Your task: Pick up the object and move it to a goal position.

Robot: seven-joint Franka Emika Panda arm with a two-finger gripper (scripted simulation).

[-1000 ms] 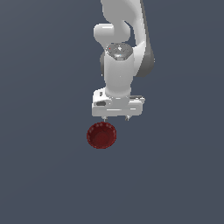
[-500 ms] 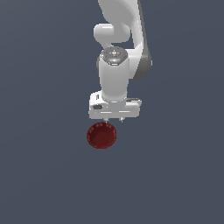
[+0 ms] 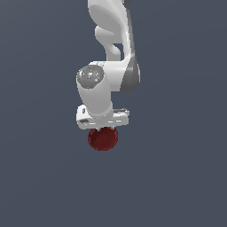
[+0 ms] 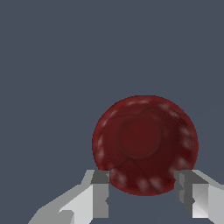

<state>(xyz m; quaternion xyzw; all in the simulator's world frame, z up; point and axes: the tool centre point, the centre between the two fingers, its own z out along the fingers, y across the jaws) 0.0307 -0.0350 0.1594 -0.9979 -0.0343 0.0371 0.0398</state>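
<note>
The arm is right down over the bowl (image 3: 103, 138) in the exterior view, the white hand sitting at its back edge so that only the upper rim of the dark red dish is covered. In the wrist view the bowl (image 4: 144, 144) fills the space ahead of the gripper (image 4: 142, 192), round and shallow, pale flecks dotted around its rim, nothing lying inside it. The jaws stand spread apart: one finger (image 4: 100, 192) is just off one side of the rim, the other finger (image 4: 186, 192) just off the opposite side, and the near edge of the bowl reaches in between the tips. Whether either pad touches the rim cannot be told, though each appears to have a sliver of gap. The gripper (image 3: 103, 129) itself is mostly hidden by the hand from outside. All around the bowl lies a plain, flat, slate-grey surface (image 3: 177, 177), open on every side to the edges of both views, with no walls or edges showing.
</note>
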